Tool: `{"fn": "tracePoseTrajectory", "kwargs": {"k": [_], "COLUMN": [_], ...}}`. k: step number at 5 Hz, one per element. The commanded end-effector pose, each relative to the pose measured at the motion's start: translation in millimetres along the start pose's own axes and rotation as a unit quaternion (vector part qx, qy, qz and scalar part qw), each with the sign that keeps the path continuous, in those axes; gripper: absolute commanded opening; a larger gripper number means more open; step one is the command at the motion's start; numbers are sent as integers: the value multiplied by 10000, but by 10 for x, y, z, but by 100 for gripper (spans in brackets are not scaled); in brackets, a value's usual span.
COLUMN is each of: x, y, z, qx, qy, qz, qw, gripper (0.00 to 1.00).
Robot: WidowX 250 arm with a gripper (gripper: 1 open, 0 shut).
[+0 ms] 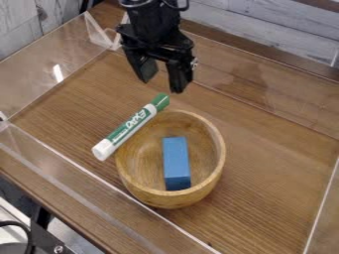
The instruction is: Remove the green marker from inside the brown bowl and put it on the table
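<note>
With its white lower end beyond the near-left rim of the brown bowl (212, 186), the green marker (130, 128) slants up along the bowl's left side to a green cap near the far rim. The blue block (176, 163) lies within the bowl, right of the marker. Just beyond the bowl's far rim, over the brown table (264, 149), the black gripper (161, 79) hangs with two fingers apart and nothing seen between them.

The step at hand appears to be the grasp. A sound approach would bring the fingers down toward the bowl's left side, turned to straddle the barrel near its middle, so neither end swings when lifted. Closing well left of the blue block and above the thick rim would avoid catching either; a straight lift before any sideways move would keep the bowl from being dragged.

Nearest the viewer, a dark cable (18, 230) is cut off by the lower-left edge of the view. Whether the marker rests on the bowl's left rim or lies on the table beside it is hard to tell from this angle. Beyond the bowl, the gripper's upper body is cropped at the top edge, and the fingertips' height cannot be judged.
</note>
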State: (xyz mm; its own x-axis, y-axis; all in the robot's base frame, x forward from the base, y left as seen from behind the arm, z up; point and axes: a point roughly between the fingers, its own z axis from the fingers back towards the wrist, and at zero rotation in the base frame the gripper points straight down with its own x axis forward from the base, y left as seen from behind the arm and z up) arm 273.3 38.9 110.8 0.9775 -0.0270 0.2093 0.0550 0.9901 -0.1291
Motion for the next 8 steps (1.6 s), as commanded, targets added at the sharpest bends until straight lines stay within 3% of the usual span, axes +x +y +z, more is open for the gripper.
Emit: {"fn": "tracePoseTrajectory", "kwargs": {"k": [1,8], "x": [80,159], "y": [49,117], "z": [72,45], "qx": [76,185], "qy": [-192,-201], "qz": [22,12], "qw": [9998,9996], "gripper": [100,100]}}
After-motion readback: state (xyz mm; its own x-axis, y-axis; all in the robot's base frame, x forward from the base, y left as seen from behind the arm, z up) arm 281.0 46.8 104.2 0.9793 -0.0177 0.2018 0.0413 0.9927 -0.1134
